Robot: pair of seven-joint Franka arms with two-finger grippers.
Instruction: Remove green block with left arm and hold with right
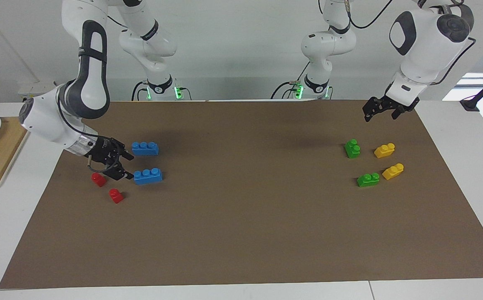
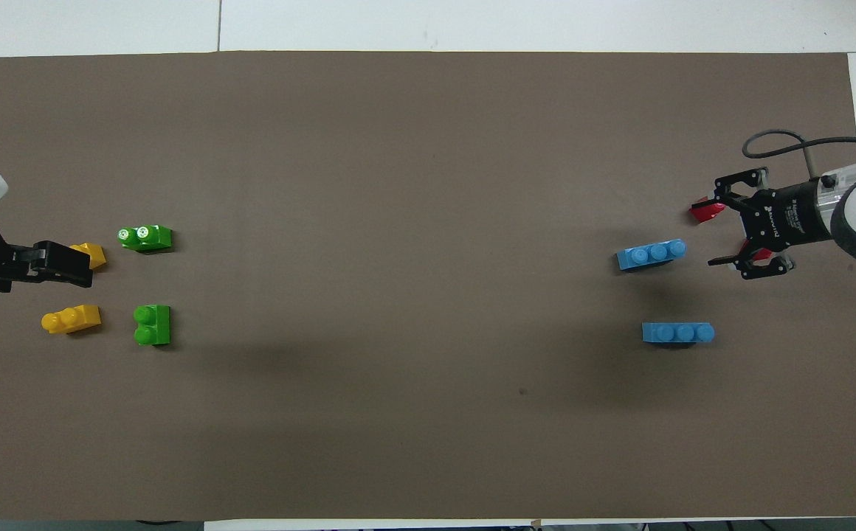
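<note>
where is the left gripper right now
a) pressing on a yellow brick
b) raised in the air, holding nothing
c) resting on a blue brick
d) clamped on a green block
b: in the facing view the left gripper hangs open and empty, well above the mat, while both green blocks lie on the mat untouched.

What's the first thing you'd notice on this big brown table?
Bright toy bricks sit in two clusters: two green blocks and two yellow bricks at the left arm's end, blue bricks and red ones at the right arm's end. The right gripper hangs open beside a blue brick.
</note>
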